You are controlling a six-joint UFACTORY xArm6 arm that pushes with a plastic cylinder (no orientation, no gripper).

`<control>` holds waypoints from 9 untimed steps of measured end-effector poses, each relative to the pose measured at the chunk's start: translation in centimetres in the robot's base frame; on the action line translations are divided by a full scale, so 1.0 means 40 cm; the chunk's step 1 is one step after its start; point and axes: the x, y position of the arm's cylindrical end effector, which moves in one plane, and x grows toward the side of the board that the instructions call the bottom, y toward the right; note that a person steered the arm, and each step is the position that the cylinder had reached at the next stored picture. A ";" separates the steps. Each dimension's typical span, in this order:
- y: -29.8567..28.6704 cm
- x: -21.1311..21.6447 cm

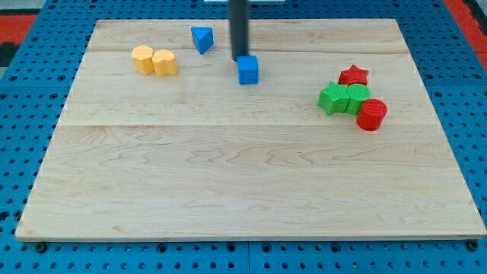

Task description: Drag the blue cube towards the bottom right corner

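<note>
The blue cube [248,70] sits on the wooden board [251,183], in its upper half and a little to the view's left of centre, well apart from the bottom right corner. The board itself is a pale slab of planks lying on a blue pegboard [15,152] that shows all round its edges.

The dark rod [239,27] comes straight down from the view's top, and my tip [239,58] rests at the cube's upper left edge, touching it or just beside it (the gap, if any, is too small to tell). There is no claw on this arm, only the rod, so nothing opens or closes.

Toward the view's right lies a tight cluster: a green star-like block [332,100] touching a green cylinder [358,98], a red star-like block [354,75] just above them, and a red cylinder [372,115] at the lower right of the group.

At the upper left, two yellow blocks [154,61] sit side by side, touching. Between them and the rod stands a small blue wedge-shaped block [202,39], apart from both.
</note>
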 end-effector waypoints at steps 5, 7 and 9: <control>0.302 0.466; 0.228 0.484; 0.049 0.373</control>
